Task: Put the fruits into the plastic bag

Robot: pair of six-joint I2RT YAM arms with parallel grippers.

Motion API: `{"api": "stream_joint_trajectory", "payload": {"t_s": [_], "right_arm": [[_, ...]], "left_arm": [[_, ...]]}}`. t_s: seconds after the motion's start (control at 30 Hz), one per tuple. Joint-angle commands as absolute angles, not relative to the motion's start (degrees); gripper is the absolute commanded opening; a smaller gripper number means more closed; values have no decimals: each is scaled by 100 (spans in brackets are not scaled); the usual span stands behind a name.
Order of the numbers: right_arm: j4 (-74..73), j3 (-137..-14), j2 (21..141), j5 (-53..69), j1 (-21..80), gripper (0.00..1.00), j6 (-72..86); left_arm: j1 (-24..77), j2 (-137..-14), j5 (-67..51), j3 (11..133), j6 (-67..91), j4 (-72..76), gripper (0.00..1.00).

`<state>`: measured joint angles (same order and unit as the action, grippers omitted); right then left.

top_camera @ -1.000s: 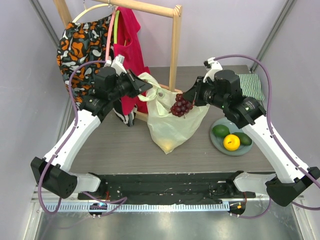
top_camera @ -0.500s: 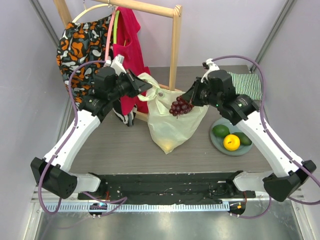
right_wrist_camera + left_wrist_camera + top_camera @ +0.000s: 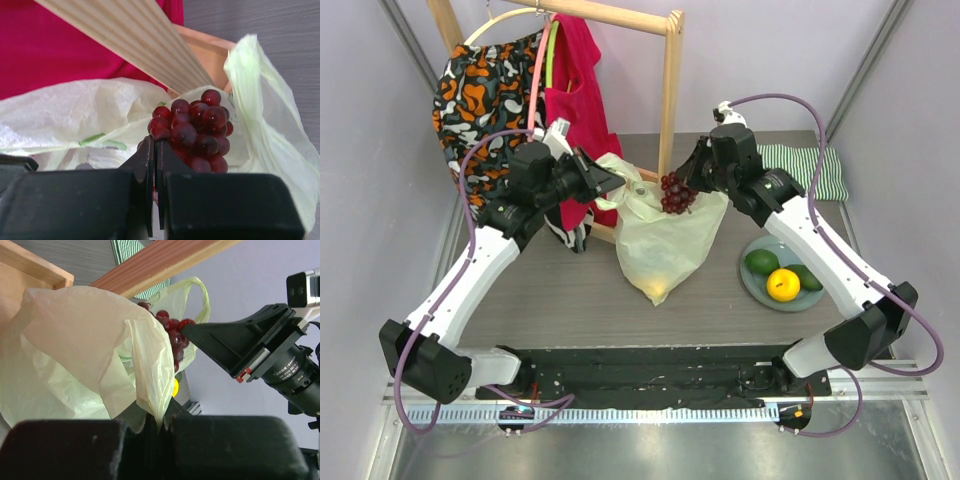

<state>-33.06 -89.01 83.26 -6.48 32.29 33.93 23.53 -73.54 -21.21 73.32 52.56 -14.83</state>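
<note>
The pale-green plastic bag (image 3: 660,245) hangs over the table's middle, held up by its rim in my shut left gripper (image 3: 616,181), whose jaws pinch the film (image 3: 159,421). My right gripper (image 3: 682,185) is shut on the stem of a dark red grape bunch (image 3: 673,193), which dangles over the bag's open mouth (image 3: 197,131). Something yellow (image 3: 658,290) shows through the bag's bottom. Two green avocados (image 3: 760,262) and a yellow-orange citrus (image 3: 783,284) lie on the grey plate (image 3: 756,284) at the right.
A wooden rack post (image 3: 670,95) stands just behind the bag, with a red garment (image 3: 578,90) and a patterned one (image 3: 480,85) hanging from it. A striped green-and-white cloth (image 3: 800,168) lies at the back right.
My right gripper has carried the grape bunch down and towards the back, from in front of the bag to above its mouth. The left gripper keeps holding the bag rim.
</note>
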Motion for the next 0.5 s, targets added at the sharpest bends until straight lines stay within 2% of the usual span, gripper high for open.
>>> {"api": "stream_joint_trajectory", "payload": {"t_s": [0.0, 0.47], "right_arm": [[-2514, -9246, 8350, -1046, 3261, 1, 3656], [-2214, -8299, 8095, -888, 3252, 1, 3516]], "left_arm": [[2320, -7198, -2399, 7295, 5431, -1178, 0], [2312, -7295, -2198, 7593, 5616, -879, 0]]}}
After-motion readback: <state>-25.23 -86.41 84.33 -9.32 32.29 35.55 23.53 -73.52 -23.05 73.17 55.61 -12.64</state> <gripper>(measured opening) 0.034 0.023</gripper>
